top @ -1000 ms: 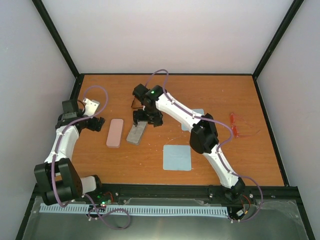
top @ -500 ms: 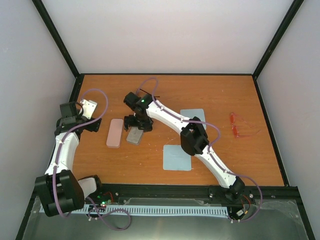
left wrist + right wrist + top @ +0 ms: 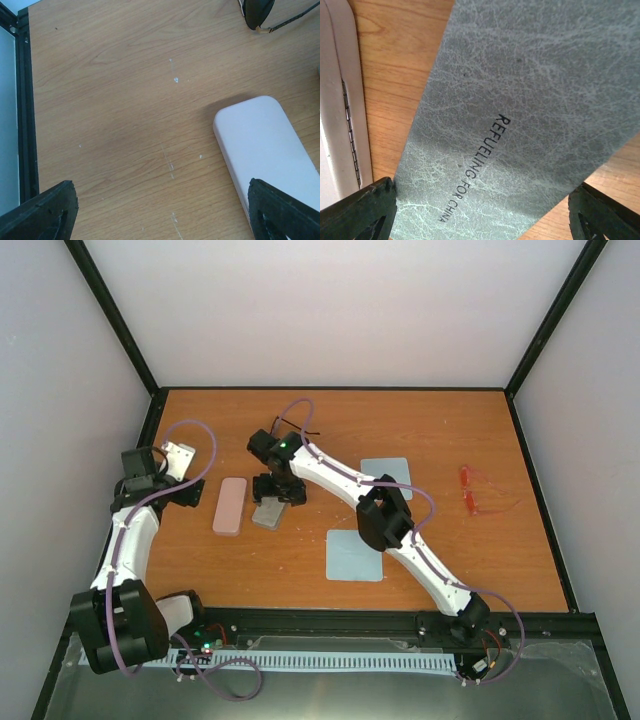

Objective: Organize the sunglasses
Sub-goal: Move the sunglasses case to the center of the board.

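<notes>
the right arm's jaws stand wide over the grey case (image 3: pixel 520 115), one tip at each long side, and i see nothing clamped. the case lies slanted between the tips, so i think the wrist should turn a little to meet the long edges squarely, then close at the middle. the pink case (image 3: pixel 230 505) is just beside the grey case on its left, so that tip has little room. on the near side of the grey case the surface (image 3: pixel 280 575) gives open room for moving. the sunglasses (image 3: pixel 259 11) lie beyond the far end of the grey case, apart from it. the left arm's jaws are wide too, holding nothing.
</notes>
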Controlling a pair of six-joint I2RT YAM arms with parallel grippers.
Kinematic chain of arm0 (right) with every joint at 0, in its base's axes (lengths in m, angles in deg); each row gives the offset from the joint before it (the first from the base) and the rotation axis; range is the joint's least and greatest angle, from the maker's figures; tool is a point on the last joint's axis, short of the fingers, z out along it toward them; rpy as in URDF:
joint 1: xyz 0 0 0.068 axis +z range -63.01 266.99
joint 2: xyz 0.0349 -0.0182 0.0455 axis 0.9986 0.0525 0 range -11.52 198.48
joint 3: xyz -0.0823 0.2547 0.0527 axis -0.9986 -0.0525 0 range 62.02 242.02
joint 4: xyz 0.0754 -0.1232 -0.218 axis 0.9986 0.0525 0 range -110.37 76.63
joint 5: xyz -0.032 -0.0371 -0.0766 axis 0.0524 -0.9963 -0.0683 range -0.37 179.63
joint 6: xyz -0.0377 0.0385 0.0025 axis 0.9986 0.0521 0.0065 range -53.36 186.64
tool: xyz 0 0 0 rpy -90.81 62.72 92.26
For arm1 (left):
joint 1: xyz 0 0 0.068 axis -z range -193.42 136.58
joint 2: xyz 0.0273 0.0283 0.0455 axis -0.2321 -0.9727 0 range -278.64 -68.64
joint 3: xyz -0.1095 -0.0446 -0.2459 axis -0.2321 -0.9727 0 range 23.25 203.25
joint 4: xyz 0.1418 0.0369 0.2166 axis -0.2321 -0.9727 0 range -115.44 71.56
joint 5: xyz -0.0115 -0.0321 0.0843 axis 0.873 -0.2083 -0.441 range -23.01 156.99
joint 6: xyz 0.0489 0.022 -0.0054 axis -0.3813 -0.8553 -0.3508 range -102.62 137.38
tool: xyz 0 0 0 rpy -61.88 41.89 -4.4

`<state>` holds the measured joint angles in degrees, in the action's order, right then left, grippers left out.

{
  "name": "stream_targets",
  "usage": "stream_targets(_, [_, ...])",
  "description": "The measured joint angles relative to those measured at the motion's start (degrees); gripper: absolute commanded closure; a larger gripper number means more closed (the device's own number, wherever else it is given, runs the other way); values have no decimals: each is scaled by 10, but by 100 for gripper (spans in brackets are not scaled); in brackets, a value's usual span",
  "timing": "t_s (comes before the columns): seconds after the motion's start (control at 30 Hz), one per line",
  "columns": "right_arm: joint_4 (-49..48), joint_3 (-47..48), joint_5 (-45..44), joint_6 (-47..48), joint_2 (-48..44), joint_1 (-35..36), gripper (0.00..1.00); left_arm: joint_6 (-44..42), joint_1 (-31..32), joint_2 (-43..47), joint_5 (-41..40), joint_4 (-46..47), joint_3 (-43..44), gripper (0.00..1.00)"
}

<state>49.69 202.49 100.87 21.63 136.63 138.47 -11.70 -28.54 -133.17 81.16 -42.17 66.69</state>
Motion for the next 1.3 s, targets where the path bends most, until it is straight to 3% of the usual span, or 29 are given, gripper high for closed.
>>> stream_targets(0.33, [9, 2, -22, 13, 0, 0, 12, 1, 0, 6, 6, 0, -6, 8])
stream_targets(0.57, [17, -96, -75, 38, -63, -17, 12, 1, 0, 7, 7, -1, -9, 8])
stream_targets(0.8, [36, -153, -117, 62, -104, -54, 4, 5, 0, 12, 11, -1, -9, 7])
stream_targets(1.1, [47, -108, -118, 62, -91, -61, 5, 11, 0, 13, 19, -1, -9, 7])
stream_targets(1.3, [45, -104, -106, 49, -83, -61, 12, 12, 0, 13, 20, 0, -12, 7])
